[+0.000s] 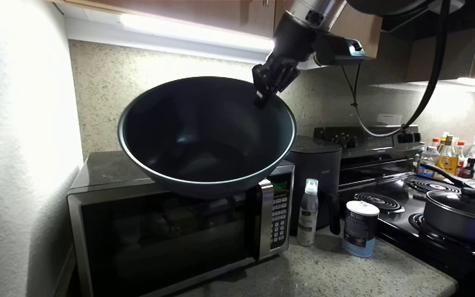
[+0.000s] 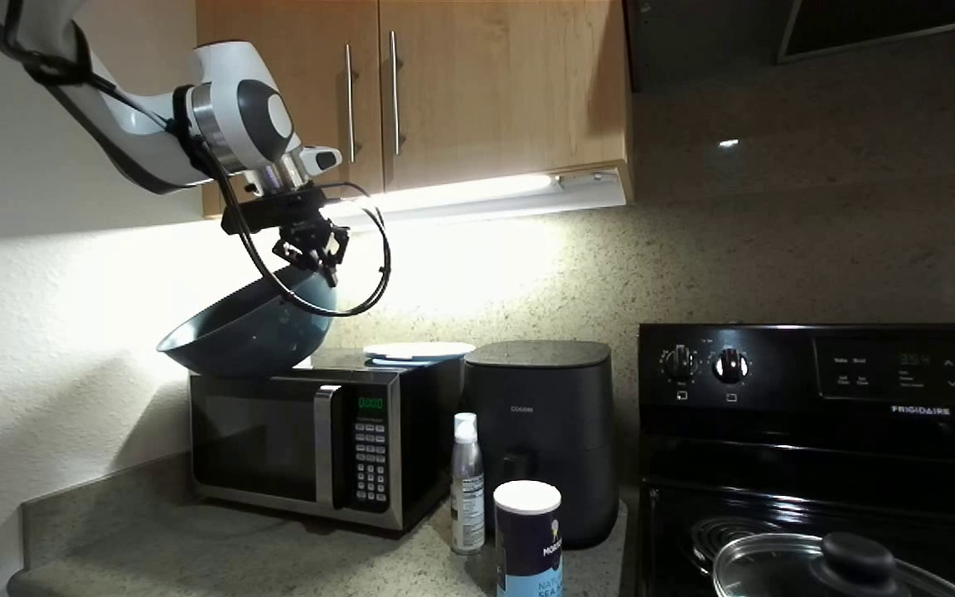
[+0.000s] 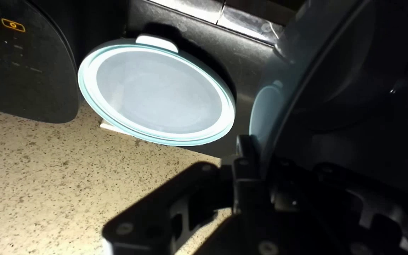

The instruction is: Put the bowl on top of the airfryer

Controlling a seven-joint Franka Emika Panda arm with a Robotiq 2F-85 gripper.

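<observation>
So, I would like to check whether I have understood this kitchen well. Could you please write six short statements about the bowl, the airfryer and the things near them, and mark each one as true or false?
1. The pincer grips the bowl, which is tilted. True.
2. The airfryer stands between the microwave and the stove. True.
3. The bowl already sits on the airfryer. False: it is in the pincer, apart from the airfryer.
4. The salt stands upright. True.
5. The salt is on the stove. False: it is on the counter.
6. The microwave is open. False: it is shut.
</observation>
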